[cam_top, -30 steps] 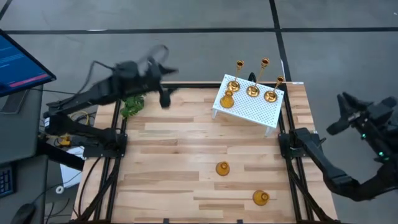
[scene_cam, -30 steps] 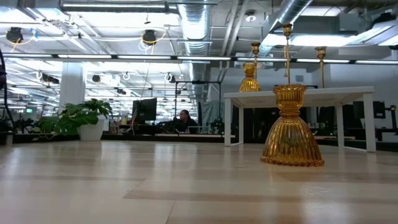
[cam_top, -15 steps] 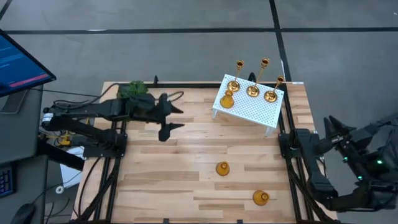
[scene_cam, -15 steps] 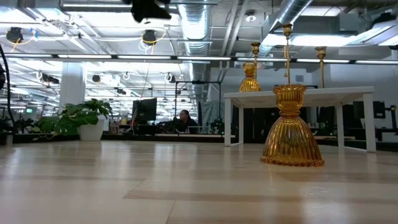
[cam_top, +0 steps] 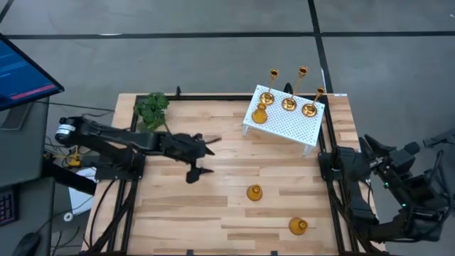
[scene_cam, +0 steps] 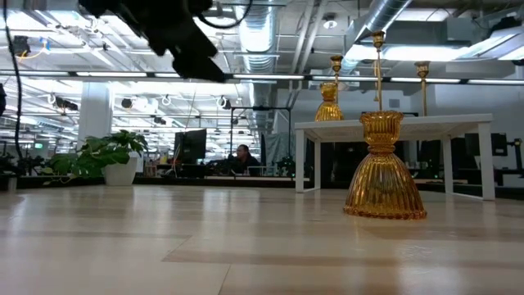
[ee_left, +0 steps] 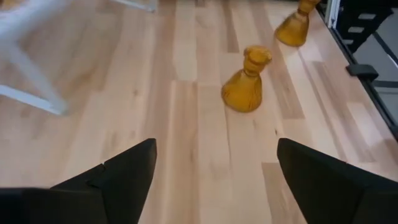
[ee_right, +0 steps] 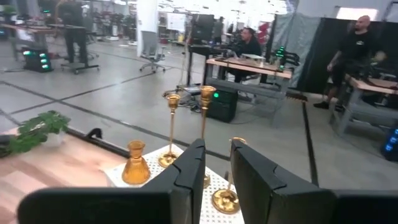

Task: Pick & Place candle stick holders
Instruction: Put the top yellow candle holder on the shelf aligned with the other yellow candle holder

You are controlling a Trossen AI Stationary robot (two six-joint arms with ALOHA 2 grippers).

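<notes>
While your left gripper (cam_top: 201,155) hangs over the table (cam_top: 213,206) with its fingers spread apart and nothing in them, the high view puts the nearest squat holder (cam_top: 254,193) ahead of it and a second squat holder (cam_top: 298,227) farther beyond; a third squat one and three tall sticks (cam_top: 288,89) stand on the white stand (cam_top: 284,122), off to the gripper's side. Half a second ago this arm sat nearer the plant (cam_top: 151,108); it has since swung out toward the middle. Your right gripper (cam_top: 370,146) waits off the table edge.

In the low view the left gripper (scene_cam: 184,37) now fills the upper part, where only a sliver showed earlier.

In the left wrist view the nearest squat holder (ee_left: 245,81) sits ahead, a little off centre between the fingers (ee_left: 124,171). Descend without correcting and one finger may clip the flared bulb and tip it.

In the right wrist view, those fingers (ee_right: 186,171) sit nearly together, empty
</notes>
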